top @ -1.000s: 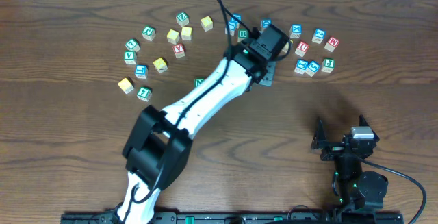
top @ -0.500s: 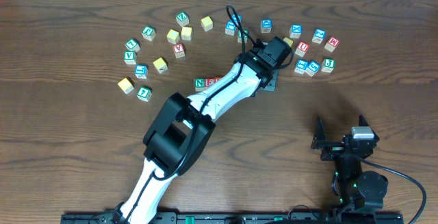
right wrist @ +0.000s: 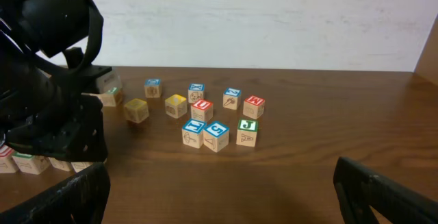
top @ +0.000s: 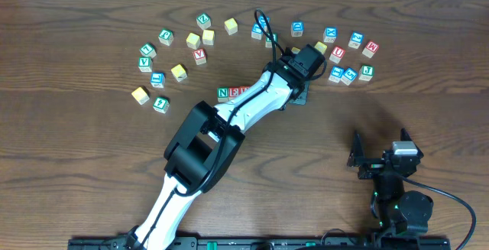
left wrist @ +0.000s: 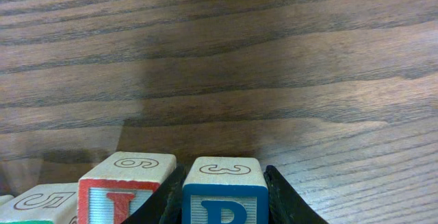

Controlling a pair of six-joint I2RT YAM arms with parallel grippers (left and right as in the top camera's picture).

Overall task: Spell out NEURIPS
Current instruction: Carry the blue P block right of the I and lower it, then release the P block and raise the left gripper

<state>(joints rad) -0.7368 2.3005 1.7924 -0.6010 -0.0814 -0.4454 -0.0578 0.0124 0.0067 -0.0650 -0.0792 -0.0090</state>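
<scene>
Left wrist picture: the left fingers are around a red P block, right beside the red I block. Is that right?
No. The P block between the left fingers is blue, not red, as the left wrist view shows. It does stand right beside the red I block.

Left arm [top: 252,101] has white shells, black joints, a looping black cable [top: 262,22] and a black left claw [left wrist: 224,196]; right arm [top: 399,204] is black, green-lit
</scene>
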